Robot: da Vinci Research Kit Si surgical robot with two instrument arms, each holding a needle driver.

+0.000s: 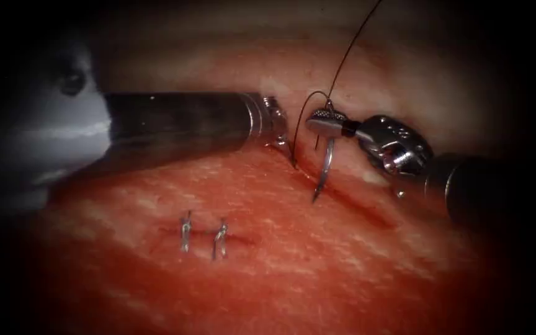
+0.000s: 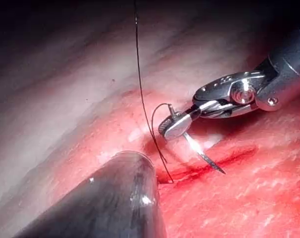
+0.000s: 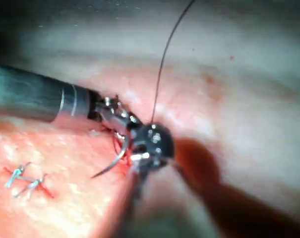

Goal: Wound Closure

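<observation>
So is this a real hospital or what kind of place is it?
Probably not a hospital, more likely a practice bench for stitching. The tissue is a slab of meat with a cut in it. The right gripper holds a curved needle with thread, and two tied stitches sit nearby.

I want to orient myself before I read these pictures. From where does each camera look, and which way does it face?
Endoscope view: above and in front of the cut; left gripper enters from the left, right gripper from the right.
Left wrist view: along the left shaft toward the tissue.
Right wrist view: along its own arm toward the right gripper.
All share: the needle, held by the right gripper near its thread end, point free over the cut.
</observation>
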